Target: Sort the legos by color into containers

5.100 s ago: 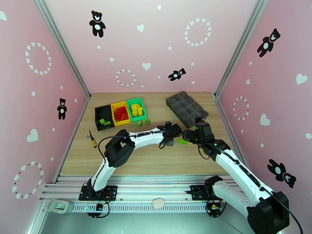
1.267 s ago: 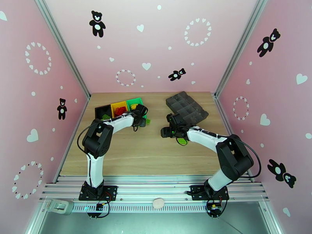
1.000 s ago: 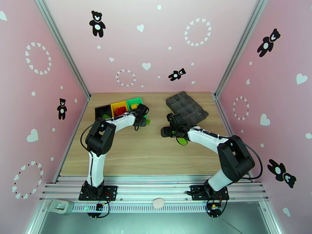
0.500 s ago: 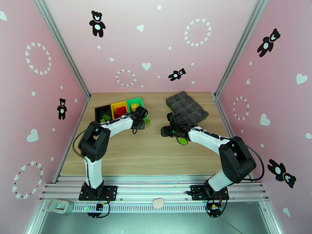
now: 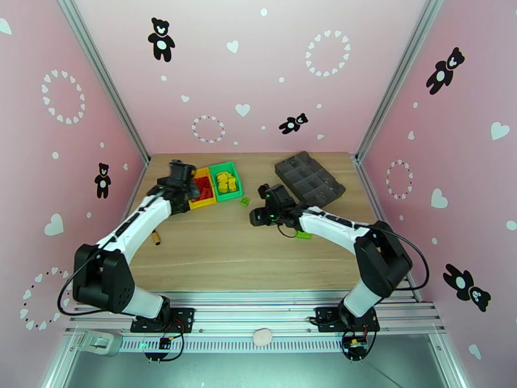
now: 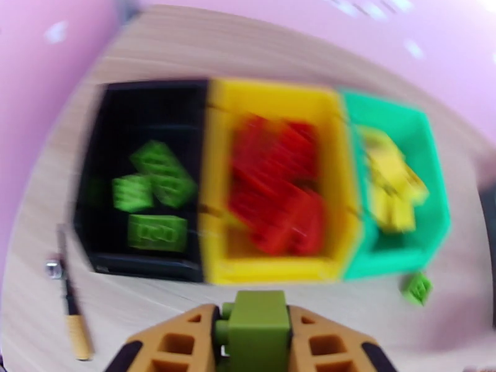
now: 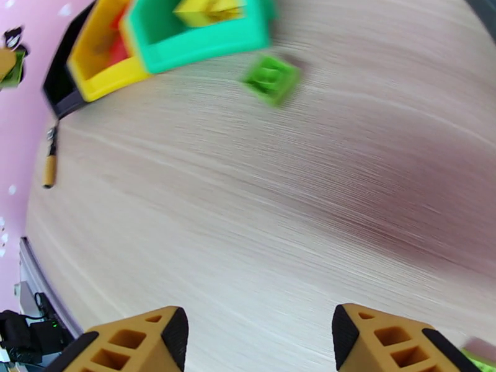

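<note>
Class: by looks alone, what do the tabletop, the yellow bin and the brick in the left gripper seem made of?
Tabletop: probably wood or wood-look laminate, matte, pale streaky grain.
Yellow bin: likely moulded plastic, uniform colour, smooth walls.
Green brick: likely plastic, uniform colour; blur hides finish.

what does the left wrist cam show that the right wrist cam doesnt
Left wrist: the left end effector shut on the held green lego, plus three green legos lying inside the black bin.

Right wrist: the right end effector open over bare table.

Both: the yellow bin with red legos, the green bin with yellow legos, the loose green lego on the table near the green bin, and a small stick-like tool.
</note>
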Tool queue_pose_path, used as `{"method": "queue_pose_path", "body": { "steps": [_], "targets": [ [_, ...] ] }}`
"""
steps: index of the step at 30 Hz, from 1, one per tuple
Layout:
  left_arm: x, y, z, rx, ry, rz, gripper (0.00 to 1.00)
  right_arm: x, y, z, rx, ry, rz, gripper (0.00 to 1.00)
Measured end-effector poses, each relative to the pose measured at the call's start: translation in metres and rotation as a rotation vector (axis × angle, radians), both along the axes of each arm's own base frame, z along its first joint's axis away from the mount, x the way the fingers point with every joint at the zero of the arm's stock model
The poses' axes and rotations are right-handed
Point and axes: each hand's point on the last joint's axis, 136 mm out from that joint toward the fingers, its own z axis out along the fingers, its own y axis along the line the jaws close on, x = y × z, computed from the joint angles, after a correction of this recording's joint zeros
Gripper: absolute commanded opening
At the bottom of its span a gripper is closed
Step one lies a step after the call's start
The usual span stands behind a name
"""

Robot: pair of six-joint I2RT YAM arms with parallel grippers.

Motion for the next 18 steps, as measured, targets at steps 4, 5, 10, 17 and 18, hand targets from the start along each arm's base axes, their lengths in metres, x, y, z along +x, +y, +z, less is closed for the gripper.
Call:
{"method": "queue_pose_path", "body": {
  "steps": [4, 5, 10, 17, 18],
  "targets": [
    [-0.002, 0.039, -0.005, -0.040, 0.018, 0.095, 0.29, -0.003, 0.035, 0.008, 0.021, -0.014, 0.064, 0.66],
    [-0.002, 0.046, -0.007, -0.054, 0.024, 0.111, 0.29, -0.004, 0.043, 0.010, 0.026, -0.016, 0.078, 0.66],
    [0.006, 0.071, -0.026, -0.103, 0.071, 0.172, 0.29, -0.003, 0.082, 0.027, 0.055, -0.042, 0.134, 0.66],
    [0.035, 0.081, -0.054, -0.133, 0.131, 0.187, 0.29, 0.001, 0.123, 0.046, 0.094, -0.066, 0.187, 0.66],
    [0.038, 0.084, -0.058, -0.134, 0.140, 0.192, 0.30, 0.002, 0.126, 0.048, 0.097, -0.067, 0.190, 0.66]
  ]
}}
